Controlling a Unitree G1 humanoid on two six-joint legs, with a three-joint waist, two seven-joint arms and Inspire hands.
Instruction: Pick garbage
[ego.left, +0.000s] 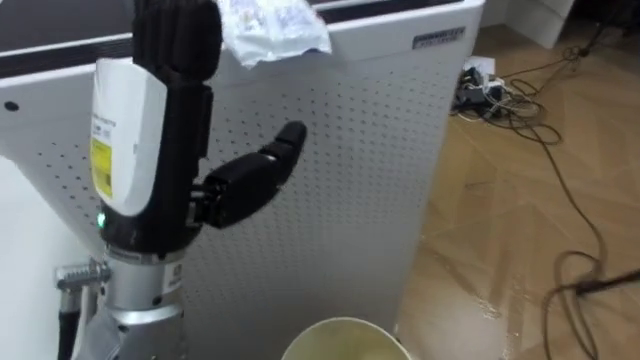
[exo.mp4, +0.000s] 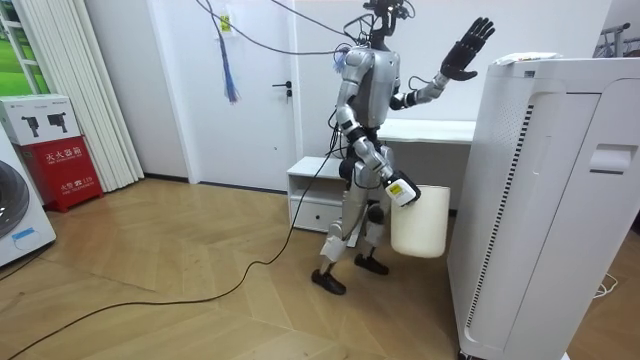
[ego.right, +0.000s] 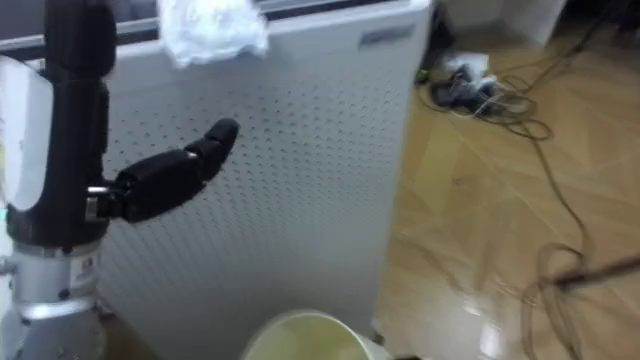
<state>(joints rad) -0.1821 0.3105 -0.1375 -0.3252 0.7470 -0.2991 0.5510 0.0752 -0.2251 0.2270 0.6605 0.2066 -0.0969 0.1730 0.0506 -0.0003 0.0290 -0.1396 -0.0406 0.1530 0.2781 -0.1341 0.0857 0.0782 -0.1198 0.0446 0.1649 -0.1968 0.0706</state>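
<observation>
Cabinet (ego.left: 340, 170), tall, white and perforated, stands at 12 o'clock before the robot, close in. I note a white bin (exo.mp4: 420, 220) hanging at the right hand (exo.mp4: 399, 190), low at 6 o'clock; the hand grips it. Left hand (ego.left: 180, 120) is raised upright, fingers straight, thumb out toward 3 o'clock. Crumpled wrapper (ego.left: 270, 28) lies on the cabinet's top edge, at 1 o'clock from that hand, just beside the fingertips.

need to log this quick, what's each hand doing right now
left hand: open, raised in front of the white unit, holding nothing
right hand: at the white bin, gripping it
</observation>
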